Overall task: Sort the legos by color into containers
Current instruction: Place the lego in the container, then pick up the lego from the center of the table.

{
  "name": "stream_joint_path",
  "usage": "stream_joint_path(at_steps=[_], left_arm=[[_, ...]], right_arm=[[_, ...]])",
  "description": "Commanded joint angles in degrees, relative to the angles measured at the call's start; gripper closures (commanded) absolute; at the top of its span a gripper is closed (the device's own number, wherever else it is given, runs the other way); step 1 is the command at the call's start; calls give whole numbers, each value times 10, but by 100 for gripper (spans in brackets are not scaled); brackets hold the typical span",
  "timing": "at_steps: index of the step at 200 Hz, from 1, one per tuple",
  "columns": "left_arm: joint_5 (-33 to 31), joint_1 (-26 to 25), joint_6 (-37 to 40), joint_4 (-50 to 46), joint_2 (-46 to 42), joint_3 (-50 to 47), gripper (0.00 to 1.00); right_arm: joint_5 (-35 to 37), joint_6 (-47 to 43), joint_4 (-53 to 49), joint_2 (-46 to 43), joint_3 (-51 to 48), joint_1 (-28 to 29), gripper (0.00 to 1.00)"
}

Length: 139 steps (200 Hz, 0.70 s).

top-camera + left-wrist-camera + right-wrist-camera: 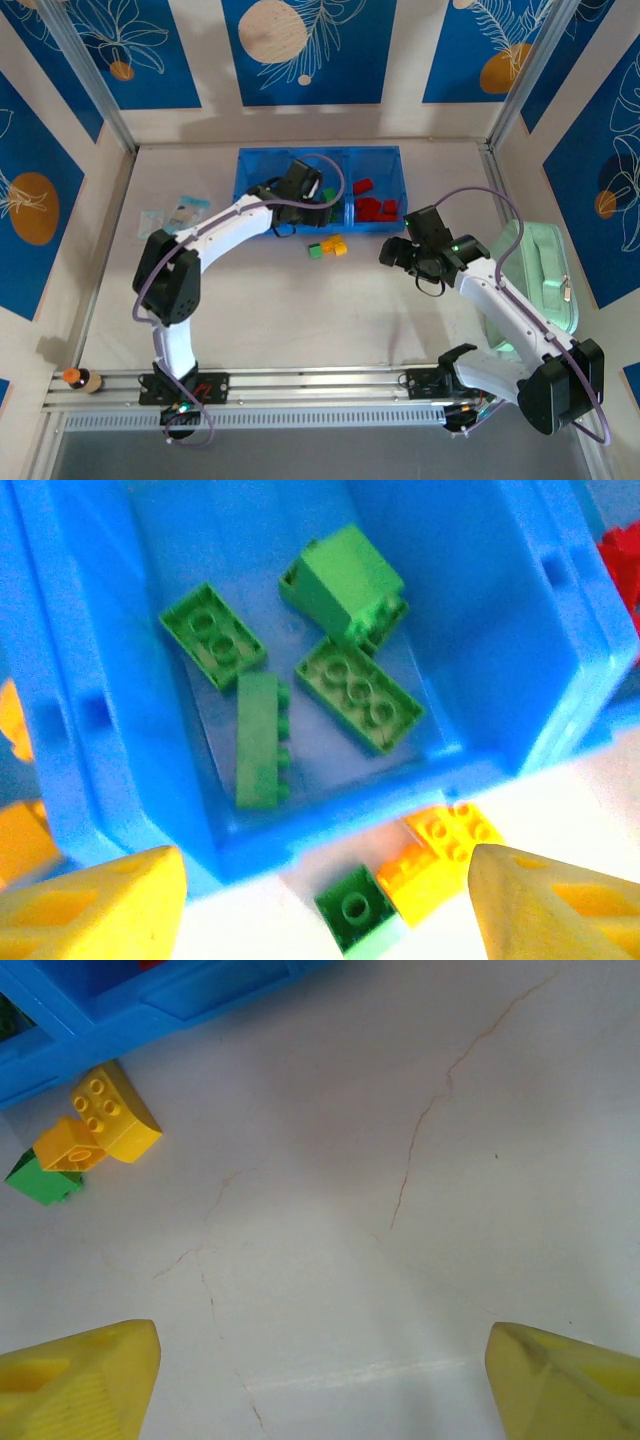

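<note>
Left tool (327,880) over side-tipped green lego (258,742)

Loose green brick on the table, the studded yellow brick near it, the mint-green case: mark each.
Loose green brick (355,908): left wrist view, top stud.
Yellow brick (110,1115): right wrist view, studded top face.
Mint-green case (545,270): top external view, lid middle.

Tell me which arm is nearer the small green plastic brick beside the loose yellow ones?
Left arm: its jaws hang over the blue plastic tray, just beyond the green brick; the right arm's sit farther off, rightward.
</note>
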Motion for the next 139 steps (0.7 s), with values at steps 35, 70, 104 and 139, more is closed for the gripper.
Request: stream_joint_path(at_steps=[35,70,104,139], left_arm=[[38,-22,-78,91,-28,-126,27],[40,-31,-92,105,2,-132,28],[42,-31,-98,107,31,-129,28],[41,-32,-99,104,52,-125,29]], right_arm=[[-20,12,7,-5,-19,1,15],[-20,15,9,-8,-29,1,15],[-16,13,10,-13,-37,1,15],[-19,12,15,-13,-45,-3,15]])
